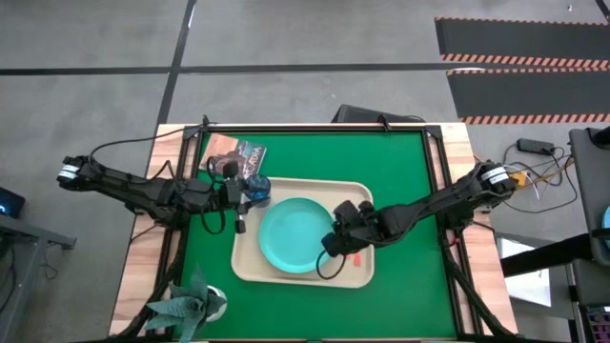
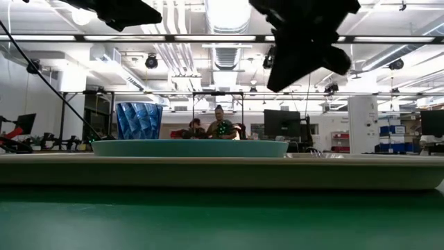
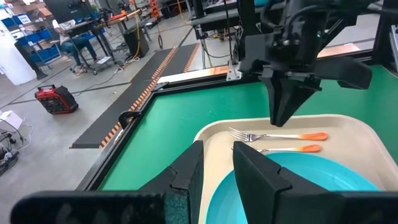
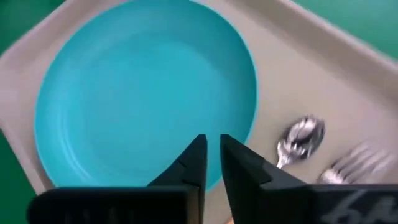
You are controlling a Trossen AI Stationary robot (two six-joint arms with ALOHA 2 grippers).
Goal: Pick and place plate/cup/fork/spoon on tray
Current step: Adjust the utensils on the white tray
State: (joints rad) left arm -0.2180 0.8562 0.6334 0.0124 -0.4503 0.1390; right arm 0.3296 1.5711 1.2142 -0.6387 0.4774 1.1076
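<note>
The beige tray [image 1: 357, 195] lies on the green mat. On it rest the teal plate [image 1: 294, 235], the fork [image 3: 273, 135] and the spoon [image 4: 301, 138], the two side by side right of the plate, orange handles toward the near side. The blue cup [image 1: 257, 188] stands at the tray's far left corner. My right gripper [image 4: 213, 149] hangs shut above the plate's right rim, pointing down, with nothing in it. My left gripper [image 3: 217, 155] hovers open near the cup, above the tray's left end, holding nothing.
A printed packet [image 1: 238, 152] lies on the mat beyond the tray's far left corner. A small plant [image 1: 191, 303] stands at the table's near left corner. Bare green mat [image 1: 405, 191] stretches right of the tray. People sit in the room behind.
</note>
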